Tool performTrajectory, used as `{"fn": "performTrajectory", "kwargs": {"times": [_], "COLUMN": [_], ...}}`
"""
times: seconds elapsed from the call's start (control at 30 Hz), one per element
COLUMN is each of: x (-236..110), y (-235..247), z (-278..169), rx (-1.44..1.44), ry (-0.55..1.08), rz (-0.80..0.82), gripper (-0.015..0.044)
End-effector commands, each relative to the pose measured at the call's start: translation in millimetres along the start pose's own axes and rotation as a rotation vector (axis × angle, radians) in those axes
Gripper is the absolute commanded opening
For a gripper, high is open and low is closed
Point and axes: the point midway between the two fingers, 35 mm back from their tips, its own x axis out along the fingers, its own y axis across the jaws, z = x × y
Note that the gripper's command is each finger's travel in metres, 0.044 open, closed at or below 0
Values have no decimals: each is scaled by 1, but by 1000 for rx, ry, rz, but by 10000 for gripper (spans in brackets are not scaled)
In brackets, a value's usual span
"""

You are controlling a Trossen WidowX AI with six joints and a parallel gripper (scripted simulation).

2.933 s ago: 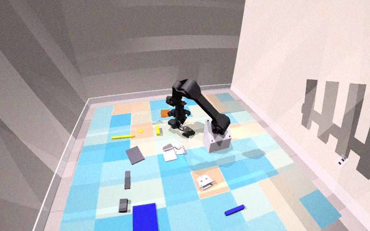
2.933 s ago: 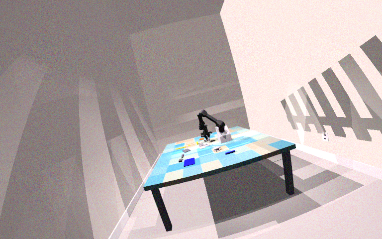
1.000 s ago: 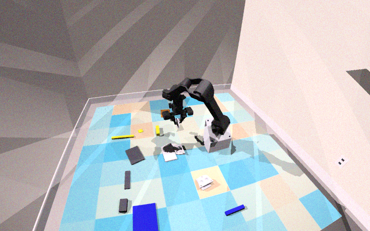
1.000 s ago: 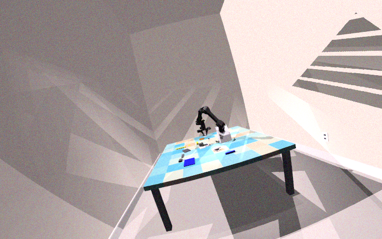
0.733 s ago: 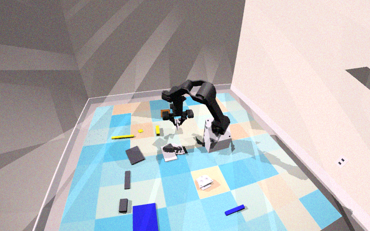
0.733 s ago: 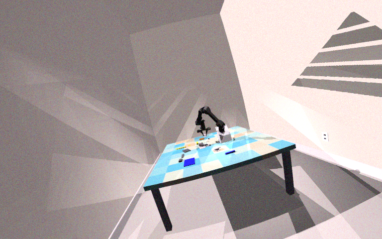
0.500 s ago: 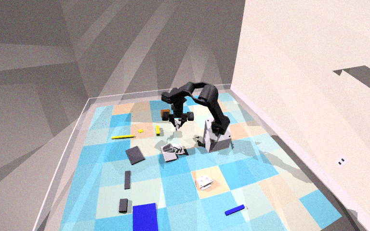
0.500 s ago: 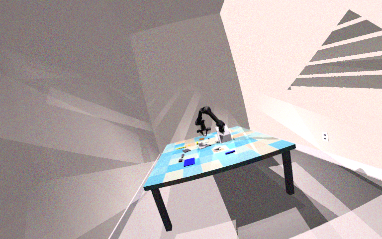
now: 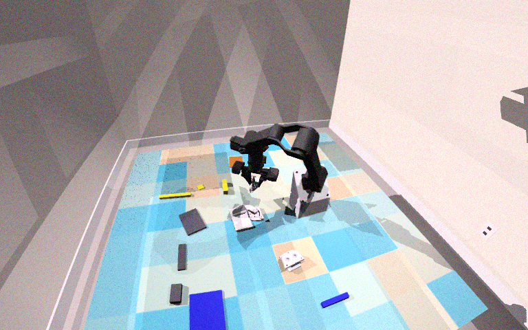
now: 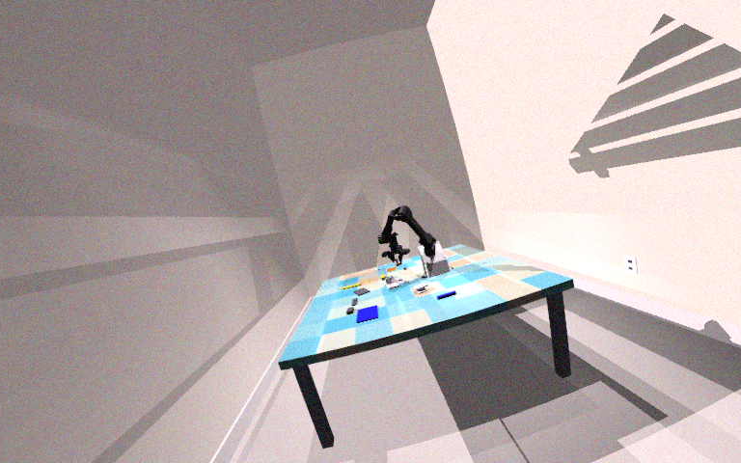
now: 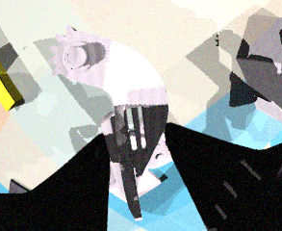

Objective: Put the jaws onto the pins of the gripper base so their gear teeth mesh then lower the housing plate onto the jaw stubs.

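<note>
My gripper [image 9: 254,186] [image 10: 398,261] [image 11: 136,135] is shut on a white jaw [image 11: 136,67] and holds it above the table, fingers down. The jaw's gear teeth and round stub point to the upper left in the wrist view. The white gripper base [image 9: 243,223] lies on the table below and a little in front of the gripper; in the wrist view it is mostly hidden behind the held jaw. A second white jaw [image 9: 255,214] appears at the base's right side; whether its pin is seated I cannot tell. The white housing plate [image 9: 291,257] lies apart, front right of the base.
A yellow block [image 9: 225,186] [image 11: 5,87], a yellow bar [image 9: 174,195] and an orange piece [image 9: 234,160] lie left and behind. A dark grey plate [image 9: 192,221] and dark bar [image 9: 181,256] lie left. A blue plate [image 9: 206,311] and blue bar [image 9: 335,299] lie in front. The arm's stand [image 9: 317,205] is right.
</note>
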Motion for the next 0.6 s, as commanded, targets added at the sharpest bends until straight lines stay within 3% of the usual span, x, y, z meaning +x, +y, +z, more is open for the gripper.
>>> {"fn": "performTrajectory", "kwargs": {"times": [0.0, 0.57], "x": [0, 3], "y": [-5, -27], "z": [-8, -39], "rx": [80, 411], "ry": [4, 10], "rz": [-1, -8], "gripper": [134, 134]}}
